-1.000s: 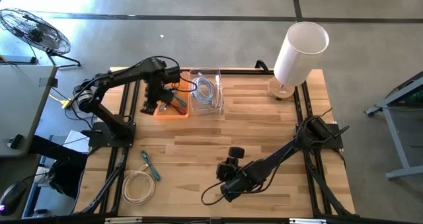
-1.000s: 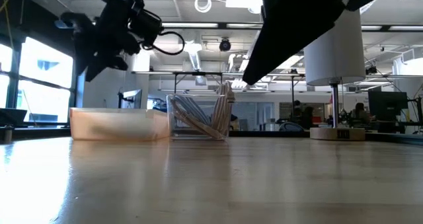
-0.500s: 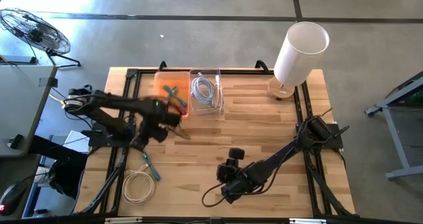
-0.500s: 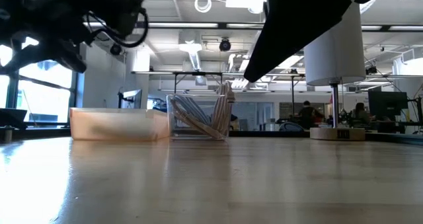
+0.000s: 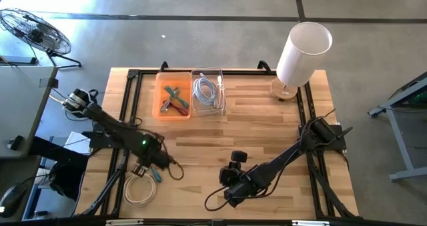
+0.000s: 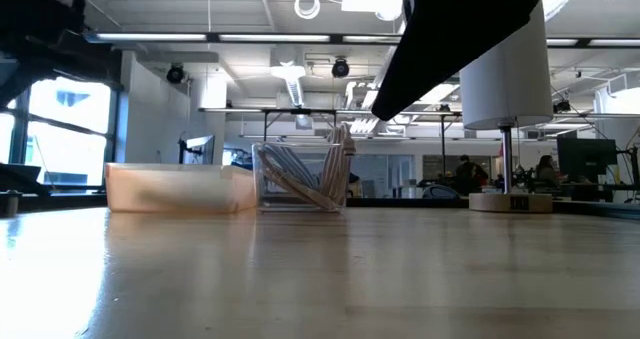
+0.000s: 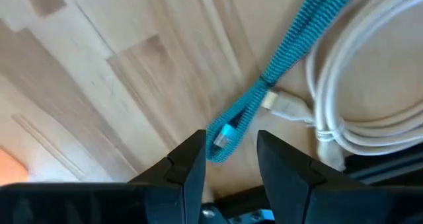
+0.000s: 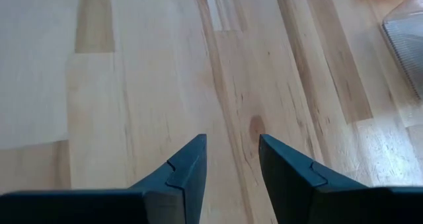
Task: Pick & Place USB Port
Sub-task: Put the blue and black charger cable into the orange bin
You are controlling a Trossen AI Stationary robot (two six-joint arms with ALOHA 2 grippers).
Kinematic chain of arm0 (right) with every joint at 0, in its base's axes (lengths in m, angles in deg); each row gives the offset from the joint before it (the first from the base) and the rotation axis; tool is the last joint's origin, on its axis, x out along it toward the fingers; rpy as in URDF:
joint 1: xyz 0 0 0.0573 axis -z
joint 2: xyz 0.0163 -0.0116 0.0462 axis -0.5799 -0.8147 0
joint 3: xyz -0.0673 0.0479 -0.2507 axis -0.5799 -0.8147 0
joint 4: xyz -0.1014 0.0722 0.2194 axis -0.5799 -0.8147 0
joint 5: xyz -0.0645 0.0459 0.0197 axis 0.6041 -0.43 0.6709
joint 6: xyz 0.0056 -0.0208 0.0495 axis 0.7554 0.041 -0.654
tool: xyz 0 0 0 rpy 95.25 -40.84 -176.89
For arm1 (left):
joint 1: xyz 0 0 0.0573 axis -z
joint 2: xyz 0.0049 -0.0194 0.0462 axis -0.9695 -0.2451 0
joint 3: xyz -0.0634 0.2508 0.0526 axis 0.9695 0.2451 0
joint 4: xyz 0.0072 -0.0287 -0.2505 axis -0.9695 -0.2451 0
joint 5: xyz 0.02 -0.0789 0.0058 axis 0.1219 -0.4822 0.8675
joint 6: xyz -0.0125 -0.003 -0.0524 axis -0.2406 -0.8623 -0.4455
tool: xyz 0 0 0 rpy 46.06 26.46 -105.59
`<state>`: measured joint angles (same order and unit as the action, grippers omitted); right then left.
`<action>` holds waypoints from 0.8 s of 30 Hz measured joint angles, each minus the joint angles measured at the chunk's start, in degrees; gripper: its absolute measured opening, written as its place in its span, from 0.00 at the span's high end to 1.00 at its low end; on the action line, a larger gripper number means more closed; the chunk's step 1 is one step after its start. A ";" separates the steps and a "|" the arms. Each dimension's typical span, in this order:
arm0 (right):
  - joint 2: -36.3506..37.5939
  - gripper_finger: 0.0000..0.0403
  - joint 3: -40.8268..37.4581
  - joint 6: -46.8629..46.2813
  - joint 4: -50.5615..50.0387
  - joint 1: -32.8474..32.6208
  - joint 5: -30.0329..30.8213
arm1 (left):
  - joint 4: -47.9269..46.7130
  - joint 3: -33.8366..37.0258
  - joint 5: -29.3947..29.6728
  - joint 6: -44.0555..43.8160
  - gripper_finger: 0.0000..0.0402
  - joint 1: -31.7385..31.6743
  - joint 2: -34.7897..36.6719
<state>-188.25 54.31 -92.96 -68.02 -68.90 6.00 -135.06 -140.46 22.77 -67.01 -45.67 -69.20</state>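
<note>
A teal braided USB cable (image 7: 301, 36) lies flat on the wooden table near its near-left corner (image 5: 156, 175), beside a coiled white cable (image 5: 137, 189). My left gripper (image 5: 152, 165) hovers low over the teal cable's end, open, with one finger on each side of that end (image 7: 228, 141). I cannot see it touching. An orange tray (image 5: 173, 101) at the far edge holds teal and red hand tools. My right gripper (image 5: 228, 179) waits open over bare wood (image 8: 231, 145) near the table's near edge.
A clear box (image 5: 208, 91) with a white cable stands next to the orange tray. A white lamp (image 5: 300, 53) occupies the far right corner. The white coil's plug (image 7: 281, 105) lies right beside the teal cable. Bare wood stretches across the table's middle.
My left arm has swung from above the orange tray toward the table's near-left corner and come down over the teal cable beside the white coil. The right arm has kept still.
</note>
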 joint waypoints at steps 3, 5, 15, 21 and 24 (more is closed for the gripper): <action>0.00 0.68 0.00 -0.17 0.11 -0.09 -0.04 | 0.03 0.00 1.16 -2.94 0.67 3.23 -0.71; 0.00 0.68 0.00 -0.10 0.52 -0.08 0.00 | 0.07 0.00 1.87 -4.25 0.67 5.02 -0.88; 0.00 0.68 0.00 0.18 2.38 -0.16 -0.48 | 6.39 3.80 0.06 -5.22 0.67 6.26 -2.24; 0.00 0.68 0.00 0.22 2.58 -0.70 -0.33 | 9.52 9.01 -0.09 -5.22 0.67 6.26 -2.24; 0.00 0.68 0.00 -0.04 2.60 -0.70 -0.33 | 12.54 11.64 -0.32 -5.22 0.67 6.26 -2.24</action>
<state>-188.25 54.31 -93.00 -65.42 -69.59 5.67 -122.52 -128.83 22.45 -72.24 -39.41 -71.44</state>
